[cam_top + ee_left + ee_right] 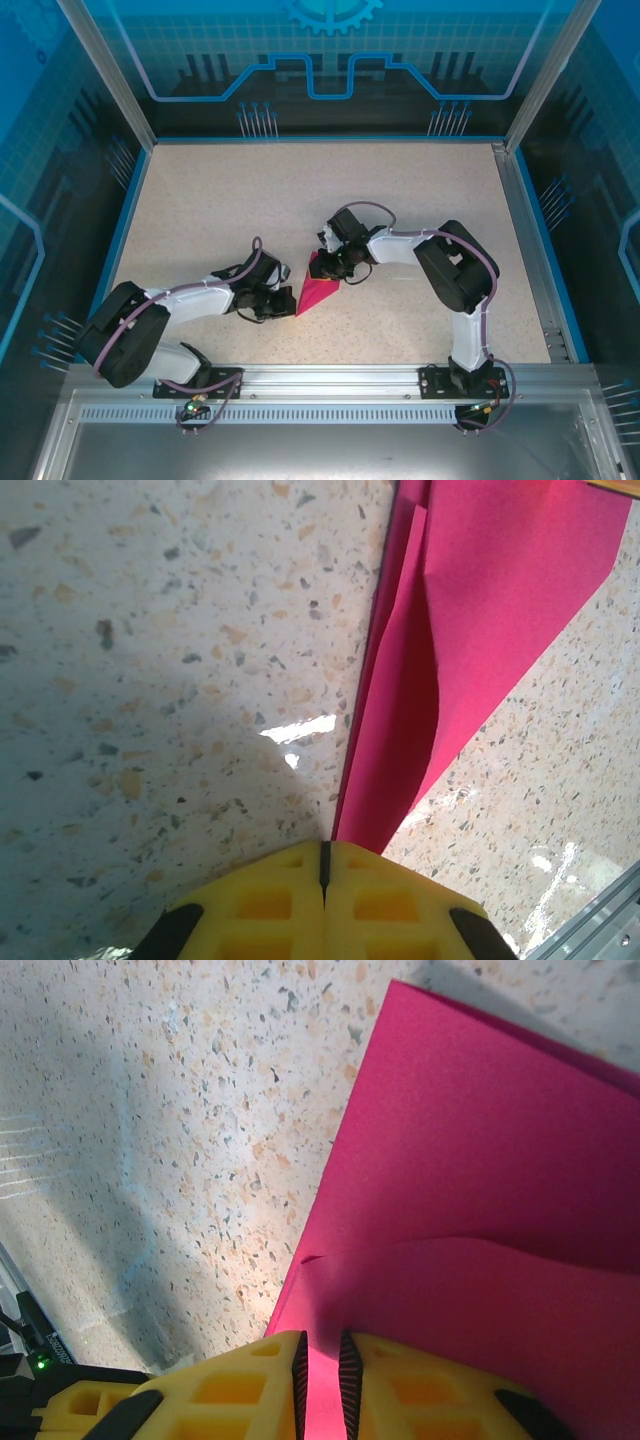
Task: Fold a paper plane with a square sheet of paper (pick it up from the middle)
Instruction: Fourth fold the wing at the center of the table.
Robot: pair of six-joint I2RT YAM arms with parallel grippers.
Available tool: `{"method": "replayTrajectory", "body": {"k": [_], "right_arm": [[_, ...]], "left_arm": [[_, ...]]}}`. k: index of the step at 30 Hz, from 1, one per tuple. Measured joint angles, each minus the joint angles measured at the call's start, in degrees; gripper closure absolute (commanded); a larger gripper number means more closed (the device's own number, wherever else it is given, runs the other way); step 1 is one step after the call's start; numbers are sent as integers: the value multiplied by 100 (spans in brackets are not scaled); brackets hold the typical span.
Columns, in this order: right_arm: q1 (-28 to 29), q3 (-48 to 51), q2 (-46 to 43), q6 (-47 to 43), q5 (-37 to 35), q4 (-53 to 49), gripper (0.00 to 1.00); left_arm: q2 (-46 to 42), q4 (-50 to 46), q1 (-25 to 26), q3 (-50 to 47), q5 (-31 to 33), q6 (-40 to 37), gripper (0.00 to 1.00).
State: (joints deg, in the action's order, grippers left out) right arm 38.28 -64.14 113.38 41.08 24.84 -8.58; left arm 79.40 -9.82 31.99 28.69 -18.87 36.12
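Note:
The magenta-pink paper (318, 288) lies on the speckled table between the two arms, folded into a pointed wedge with overlapping layers. My left gripper (285, 300) is at the wedge's left edge. In the left wrist view the gripper (325, 855) has its yellow fingers pressed together, and the paper's (480, 600) narrow end runs into their seam. My right gripper (335, 268) is over the paper's upper right part. In the right wrist view this gripper (322, 1350) has a narrow gap between its pads, directly above the paper (480, 1160), where a folded flap shows pink in the gap.
The speckled tabletop (250, 200) stretches wide behind and beside the arms. Blue walls ring it, and a metal rail (330, 375) runs along the near edge by the arm bases.

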Motion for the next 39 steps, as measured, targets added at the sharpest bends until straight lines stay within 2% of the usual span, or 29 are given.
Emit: {"method": "replayTrajectory", "body": {"k": [4, 8, 13, 19, 27, 39], "right_arm": [[0, 0, 0, 0, 0, 0, 79], [0, 0, 0, 0, -2, 0, 79], [4, 0, 0, 2, -2, 0, 79], [4, 0, 0, 2, -4, 0, 79], [4, 0, 0, 2, -7, 0, 79], [4, 0, 7, 2, -11, -2, 79]], "left_arm": [[-269, -306, 0, -33, 138, 13, 91], [-981, -664, 0, -61, 219, 35, 86], [-1449, -461, 0, -48, 33, 61, 82], [-715, 146, 44, 118, -302, 157, 80], [273, 837, 192, 439, -402, 289, 83], [605, 789, 192, 295, 15, 240, 86]]}}
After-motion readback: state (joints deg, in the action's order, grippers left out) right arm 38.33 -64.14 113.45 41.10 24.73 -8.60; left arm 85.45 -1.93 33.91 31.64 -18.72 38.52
